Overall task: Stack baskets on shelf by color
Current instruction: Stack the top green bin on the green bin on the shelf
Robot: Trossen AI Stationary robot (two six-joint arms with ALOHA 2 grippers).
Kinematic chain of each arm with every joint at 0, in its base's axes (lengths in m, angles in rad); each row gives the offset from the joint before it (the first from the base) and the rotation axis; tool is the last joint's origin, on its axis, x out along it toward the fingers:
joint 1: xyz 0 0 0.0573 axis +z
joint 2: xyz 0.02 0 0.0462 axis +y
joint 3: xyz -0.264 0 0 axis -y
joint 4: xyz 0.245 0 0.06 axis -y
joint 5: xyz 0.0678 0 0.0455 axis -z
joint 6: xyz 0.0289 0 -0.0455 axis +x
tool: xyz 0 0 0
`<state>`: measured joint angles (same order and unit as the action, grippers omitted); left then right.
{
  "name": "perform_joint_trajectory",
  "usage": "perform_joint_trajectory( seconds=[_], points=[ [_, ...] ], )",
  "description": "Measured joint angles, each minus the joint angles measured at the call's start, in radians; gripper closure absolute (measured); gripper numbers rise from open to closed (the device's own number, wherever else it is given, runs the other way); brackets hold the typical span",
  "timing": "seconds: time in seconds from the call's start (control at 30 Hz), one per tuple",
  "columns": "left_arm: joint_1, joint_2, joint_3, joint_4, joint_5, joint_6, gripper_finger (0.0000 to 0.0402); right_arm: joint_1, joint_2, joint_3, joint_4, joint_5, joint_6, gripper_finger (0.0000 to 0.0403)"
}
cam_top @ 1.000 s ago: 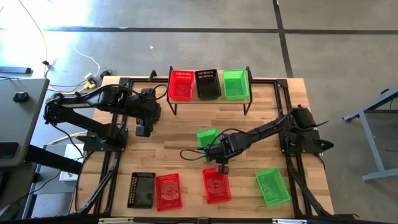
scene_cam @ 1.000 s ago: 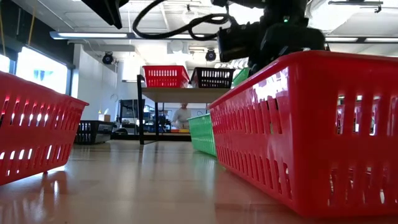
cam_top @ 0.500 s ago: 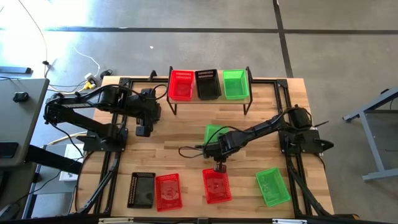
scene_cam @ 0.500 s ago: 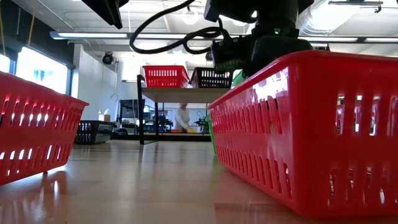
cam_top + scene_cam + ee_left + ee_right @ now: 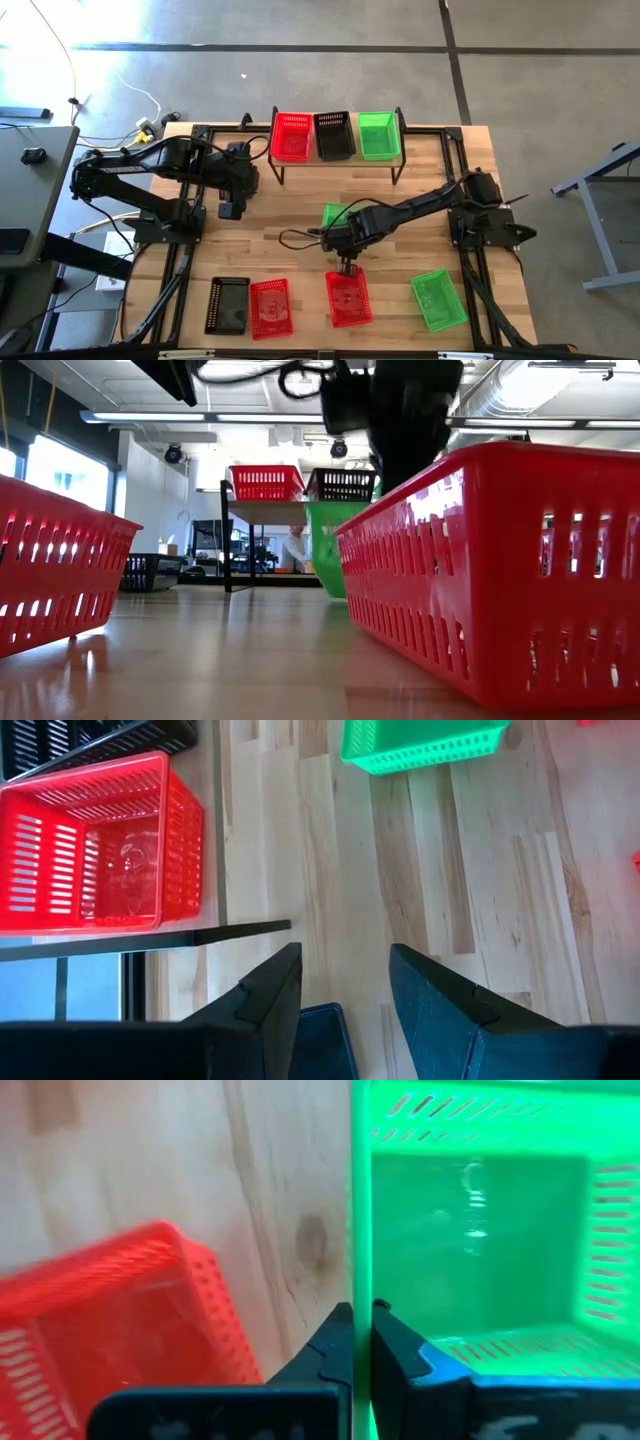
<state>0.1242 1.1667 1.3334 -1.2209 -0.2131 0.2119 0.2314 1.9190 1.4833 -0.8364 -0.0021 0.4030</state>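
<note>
The shelf (image 5: 338, 163) stands at the table's far edge and carries one red (image 5: 291, 136), one black (image 5: 334, 134) and one green basket (image 5: 376, 134). My right gripper (image 5: 338, 233) is at the table's middle, shut on another green basket (image 5: 334, 213), which also shows in the low view (image 5: 335, 550) and in the right wrist view (image 5: 470, 1230). My left gripper (image 5: 230, 208) waits open and empty left of the shelf. A black (image 5: 228, 305), two red (image 5: 270, 308) (image 5: 348, 298) and a green basket (image 5: 438, 300) rest on their bottoms near the table's front. My right gripper pinches one upright wall of the green basket at its rim (image 5: 352, 1285), one finger (image 5: 392, 1342) inside the basket and one (image 5: 330, 1342) outside. The basket hangs steeply tipped below the gripper. I cannot tell whether its lower end (image 5: 335, 592) is off the table.
The red basket (image 5: 110, 1310) at the front lies close to the held green one on its near side. Bare tabletop (image 5: 280, 230) lies between the shelf and the front row. My left arm (image 5: 150, 175) lies along the table's far left.
My right gripper has moved a little toward the table's left and risen, and has shut on the green basket. The basket has come up from lying low on the table and now hangs more upright.
</note>
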Motion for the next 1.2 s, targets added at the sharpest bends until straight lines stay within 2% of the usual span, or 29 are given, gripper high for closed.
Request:
perform_joint_trajectory(
  seconds=[0.3, 0.5, 0.7, 0.93, 1.2],
  points=[
    [0.0, 0.0, 0.0, 0.0, 0.0, -0.003, 0.0259, 0.0, -0.083, 0.066, -0.065, 0.024, -0.01, 0.0403],
    [0.0, 0.0, 0.0, 0.001, -0.001, -0.034, 0.0259, -0.006, -0.179, 0.067, -0.068, 0.034, -0.019, 0.0403],
    [0.0, 0.0, 0.0, 0.006, -0.003, -0.081, 0.0259, -0.018, -0.297, 0.067, -0.073, 0.089, -0.051, 0.0403],
    [0.0, 0.0, 0.0, 0.007, -0.028, -0.181, 0.0259, -0.045, -0.442, 0.067, -0.073, 0.159, -0.151, 0.0403],
    [0.0, 0.0, 0.0, 0.007, -0.068, -0.302, 0.0259, -0.102, -0.581, 0.067, -0.073, 0.293, -0.369, 0.0403]
  ],
)
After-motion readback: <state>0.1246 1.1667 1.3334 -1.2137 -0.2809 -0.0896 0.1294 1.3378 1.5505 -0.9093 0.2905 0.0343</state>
